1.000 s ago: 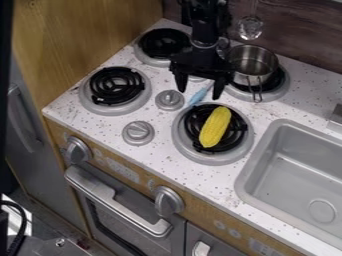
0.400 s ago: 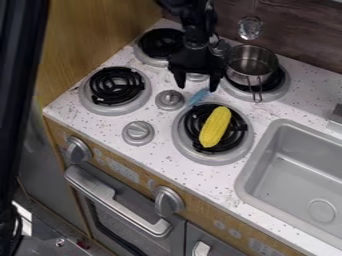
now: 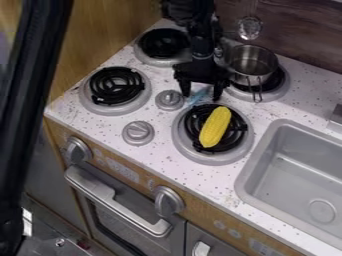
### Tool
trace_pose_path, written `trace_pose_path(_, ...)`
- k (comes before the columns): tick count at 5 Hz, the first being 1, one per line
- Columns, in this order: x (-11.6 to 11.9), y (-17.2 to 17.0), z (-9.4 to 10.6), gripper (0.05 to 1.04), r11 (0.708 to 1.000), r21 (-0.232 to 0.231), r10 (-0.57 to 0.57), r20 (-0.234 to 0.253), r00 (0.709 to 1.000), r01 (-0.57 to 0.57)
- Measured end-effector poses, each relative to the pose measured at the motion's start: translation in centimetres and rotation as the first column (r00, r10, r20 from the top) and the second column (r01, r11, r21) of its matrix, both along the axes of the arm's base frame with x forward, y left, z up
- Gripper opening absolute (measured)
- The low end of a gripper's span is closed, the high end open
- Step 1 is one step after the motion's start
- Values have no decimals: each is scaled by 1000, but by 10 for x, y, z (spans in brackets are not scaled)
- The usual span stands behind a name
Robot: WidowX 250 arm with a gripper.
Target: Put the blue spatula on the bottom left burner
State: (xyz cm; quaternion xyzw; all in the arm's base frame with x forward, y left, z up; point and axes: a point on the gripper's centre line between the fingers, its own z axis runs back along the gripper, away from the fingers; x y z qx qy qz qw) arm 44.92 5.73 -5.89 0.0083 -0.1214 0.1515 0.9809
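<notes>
At the left edge, a black bar (image 3: 33, 90) reaches farther into the frame than before. Just right of centre, the corn cob (image 3: 215, 127) lies unmoved on a coil burner (image 3: 183, 145). Just above that burner, the blue spatula (image 3: 198, 96) shows between the jaws, which stand well apart; whether they touch it, I cannot tell. The gripper (image 3: 201, 97) points down at upper centre, lower than a moment ago.

Arm (image 3: 192, 25): black all over, built of blocky, jointed sections with an uneven outline; small pale glints along one side.
Wrist (image 3: 201, 46): black, rounded, narrower than the part below.
Gripper (image 3: 202, 96): black, broad-bodied, with squarish shoulders.
Fingers (image 3: 218, 92): two, black, short, tapering towards the tips.
</notes>
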Motion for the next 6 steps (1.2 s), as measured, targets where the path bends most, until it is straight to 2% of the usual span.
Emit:
trace_pose_path(2, -4, -1, -2, 411, 999, 35, -17, -9, 1000, 17)
trace_pose_path(3, -7, 1, 5, 247, 996, 67, -52, -2, 999, 52)
trace_pose_path(4, -9, 7, 37, 196, 994, 107, -36, 43, 998, 31)
trace_pose_path(5, -31, 34, 66, 187, 990, 138, 21, 68, 997, -30)
trace_pose_path(6, -59, 78, 63, 187, 982, 140, 118, 47, 992, -123)
